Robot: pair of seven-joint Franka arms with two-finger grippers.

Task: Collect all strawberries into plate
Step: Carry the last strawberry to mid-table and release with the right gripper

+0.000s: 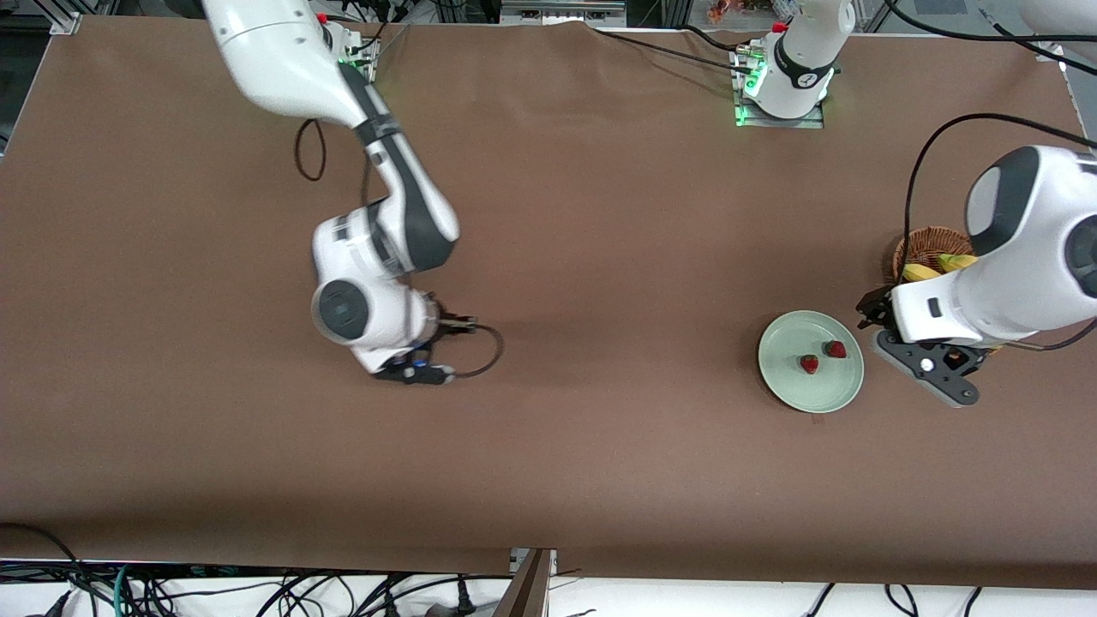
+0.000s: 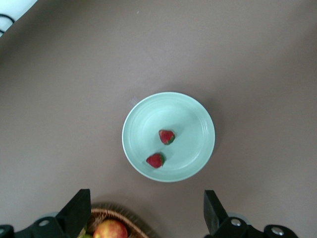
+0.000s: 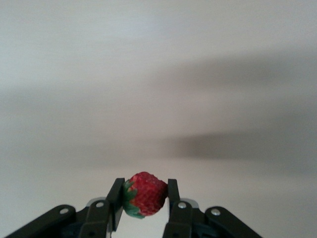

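Note:
The pale green plate (image 1: 793,338) lies toward the left arm's end of the table and holds two strawberries (image 1: 809,363) (image 1: 836,349). The left wrist view looks down on the plate (image 2: 193,119) with both berries (image 2: 166,136) (image 2: 155,160). My left gripper (image 1: 872,310) hangs open and empty (image 2: 147,213) over the table between plate and basket. My right gripper (image 1: 458,324) is up over the middle of the table, shut on a third strawberry (image 3: 145,200), whose green top rests against one finger (image 3: 115,198). The front view hides that berry.
A brown wicker basket (image 1: 930,244) with bananas (image 1: 934,267) stands beside the plate, farther from the front camera. The left wrist view shows its rim (image 2: 124,218) and a red apple (image 2: 110,230) in it. Cables run along the table's edges.

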